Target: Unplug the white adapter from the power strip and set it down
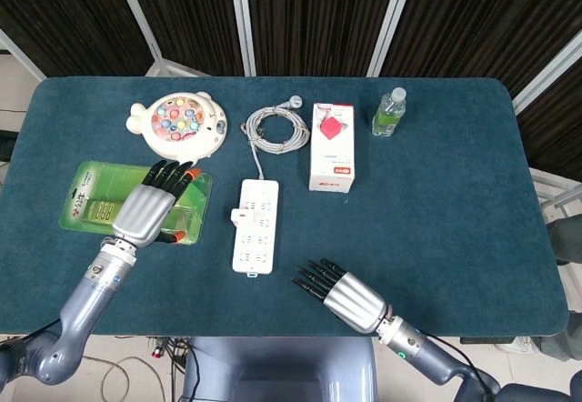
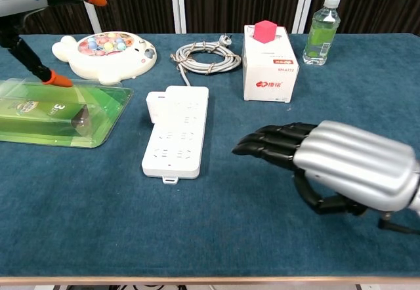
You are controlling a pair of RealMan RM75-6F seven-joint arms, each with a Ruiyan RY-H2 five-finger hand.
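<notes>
- The right hand [image 1: 344, 295] is nearest, low over the bench [image 1: 455, 202]. Its fingers are half curled and it holds nothing. The fingertips point at the near end of the power strip [image 1: 254, 225] but do not touch it.
- The left hand [image 1: 150, 209] hangs above the green pack [image 1: 91, 204]. It is loose too, with nothing in it.
- The white adapter [image 2: 155, 108] is plugged into the left side of the power strip, close to its far end. Neither hand is on it.
- The strip just lies on the cloth. If one hand pulls the adapter and nothing holds the strip down, I think the whole strip could lift or slide along.
- The left hand could also bump the green pack on its way over.
- The green pack has a "3" on it.
- Farther back, the white box [image 2: 270, 69] has a red logo and small writing that may say "KM-6772"; it is too tiny to be sure.
- The coiled cable [image 1: 274, 129], the fish toy [image 1: 178, 125] and the bottle [image 1: 389, 113] sit at the far side.
</notes>
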